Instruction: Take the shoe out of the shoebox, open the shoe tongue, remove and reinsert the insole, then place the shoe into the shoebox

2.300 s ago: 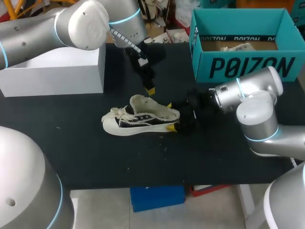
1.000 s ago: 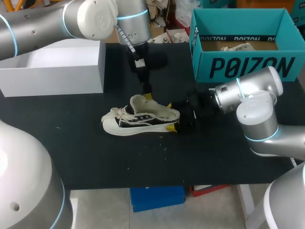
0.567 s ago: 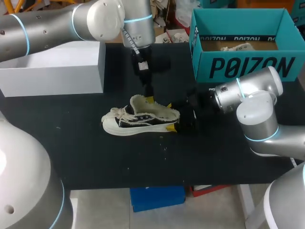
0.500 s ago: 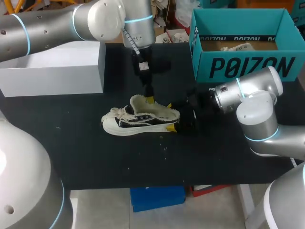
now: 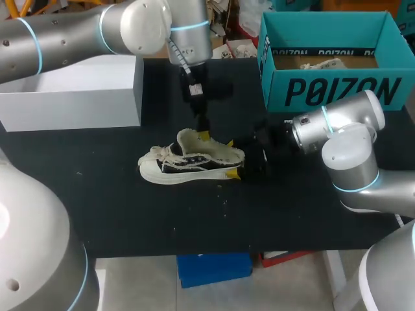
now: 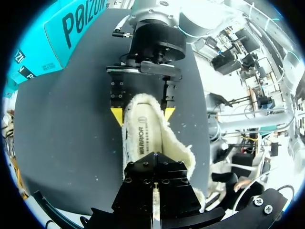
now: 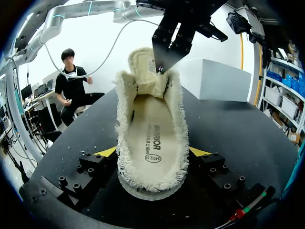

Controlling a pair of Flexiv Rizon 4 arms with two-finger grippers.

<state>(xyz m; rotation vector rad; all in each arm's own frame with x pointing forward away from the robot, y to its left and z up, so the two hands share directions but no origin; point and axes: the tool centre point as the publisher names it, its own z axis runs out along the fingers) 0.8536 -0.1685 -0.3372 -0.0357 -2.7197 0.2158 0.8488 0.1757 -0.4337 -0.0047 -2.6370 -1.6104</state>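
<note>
Right gripper [image 7: 152, 151] clamps the shoe [image 5: 188, 161] heel from both sides. Shoe lies mid black table [image 5: 130, 214], toe toward 9 o'clock. Left gripper [image 5: 203, 133], fingers narrow, at the tongue; grip on it unclear. Teal shoebox [image 5: 337, 91] at 2 o'clock, white box [image 5: 71, 100] at 10.

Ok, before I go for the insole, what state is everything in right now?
shoe: out of the box, upright on the table, gripped at the heel.
tongue: raised, opening exposed.
insole: inside the shoe, lying flat.
shoebox: open, no lid on it.
right gripper: fingers shut on the shoe's heel, one on each side.
left gripper: fingers shut, tips at the shoe's opening beside the tongue.
</note>
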